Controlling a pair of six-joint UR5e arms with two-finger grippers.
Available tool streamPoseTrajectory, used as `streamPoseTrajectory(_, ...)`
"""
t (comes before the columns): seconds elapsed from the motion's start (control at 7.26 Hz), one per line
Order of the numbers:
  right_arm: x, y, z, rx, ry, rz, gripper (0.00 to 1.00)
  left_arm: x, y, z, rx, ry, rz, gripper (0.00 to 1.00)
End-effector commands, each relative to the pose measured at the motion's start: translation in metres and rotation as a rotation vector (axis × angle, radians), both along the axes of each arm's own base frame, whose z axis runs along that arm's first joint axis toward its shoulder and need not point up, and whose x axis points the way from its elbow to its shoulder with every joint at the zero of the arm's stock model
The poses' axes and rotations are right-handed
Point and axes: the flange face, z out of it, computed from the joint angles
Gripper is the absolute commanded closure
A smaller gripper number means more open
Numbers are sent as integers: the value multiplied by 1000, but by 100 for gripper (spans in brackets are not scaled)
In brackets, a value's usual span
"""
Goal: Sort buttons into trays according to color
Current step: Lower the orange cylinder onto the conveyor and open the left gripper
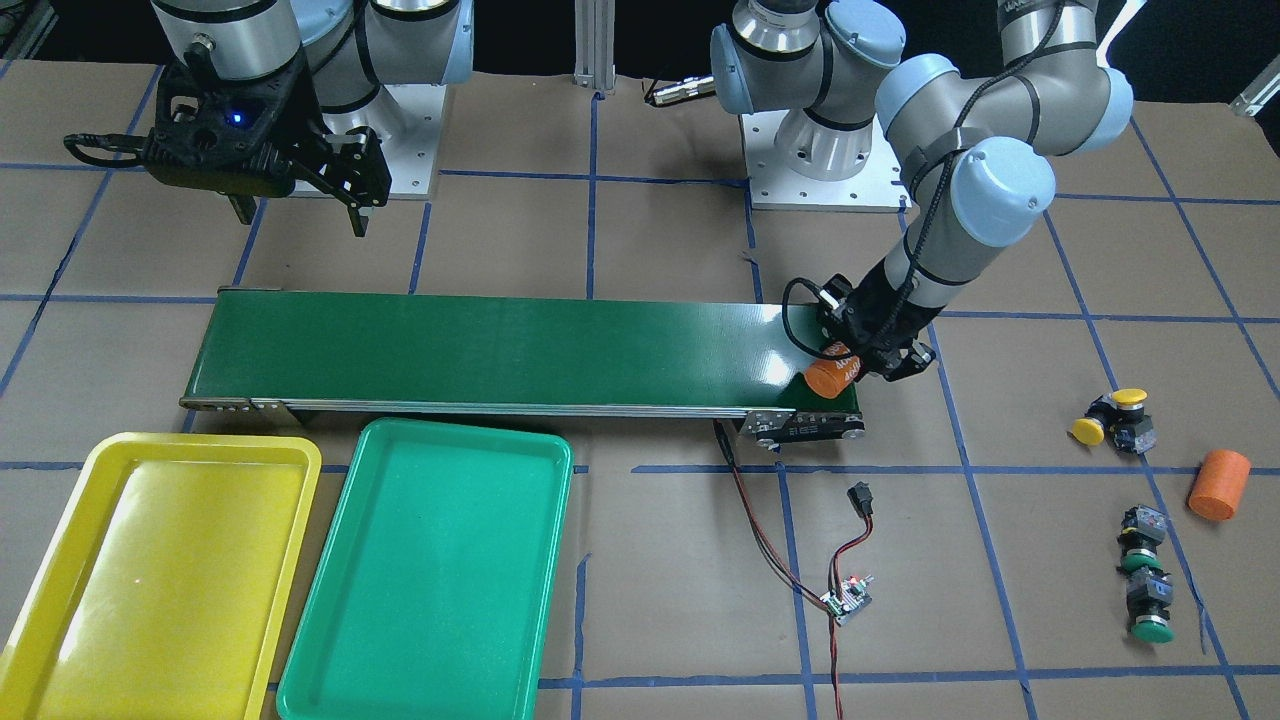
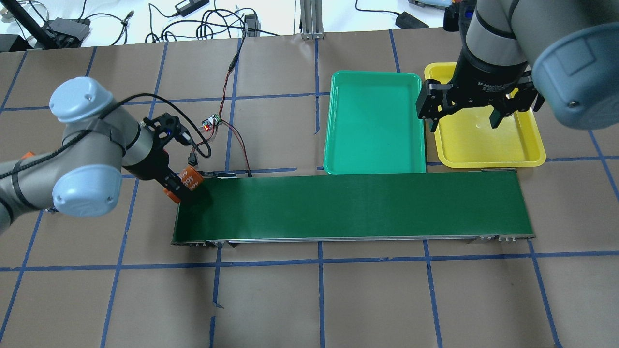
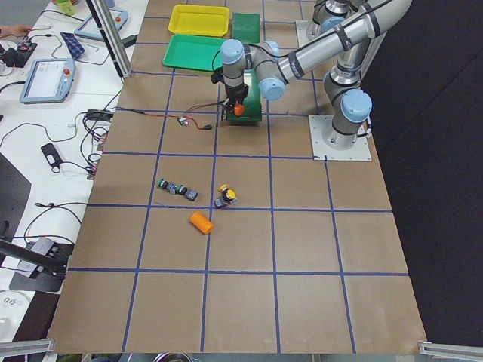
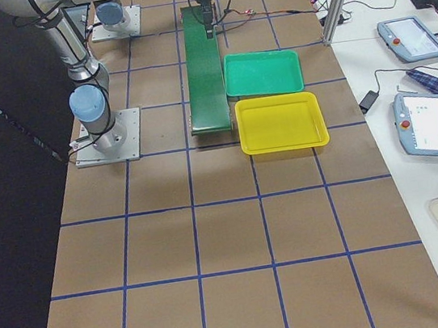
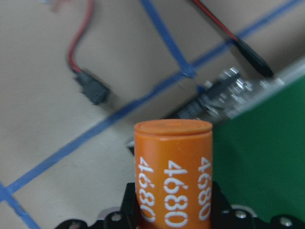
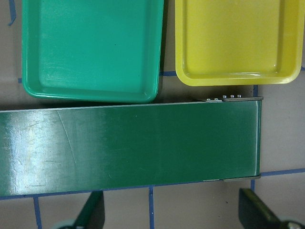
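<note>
Two yellow buttons and two green buttons lie on the brown table, far out on my left side, also in the exterior left view. My left gripper is shut on an orange cylinder marked "4680" and holds it over the end of the dark green conveyor belt. My right gripper is open and empty, high above the belt's other end. The yellow tray and the green tray lie side by side beside the belt, both with nothing in them.
A second orange cylinder lies near the buttons. A small circuit board with red-black wires lies by the belt's end near my left gripper. Blue tape lines grid the table.
</note>
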Motion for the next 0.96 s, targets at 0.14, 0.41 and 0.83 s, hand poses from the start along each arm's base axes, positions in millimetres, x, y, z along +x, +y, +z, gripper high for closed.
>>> streamPoseTrajectory(0.14,0,0,0,0,0,0,0,-46,32,1,-20,7,-220,29)
streamPoseTrajectory(0.41,0,0,0,0,0,0,0,-54,16,22,-141,-32,-176,0)
streamPoseTrajectory(0.83,0,0,0,0,0,0,0,116,-29,58,-105,-42,268,0)
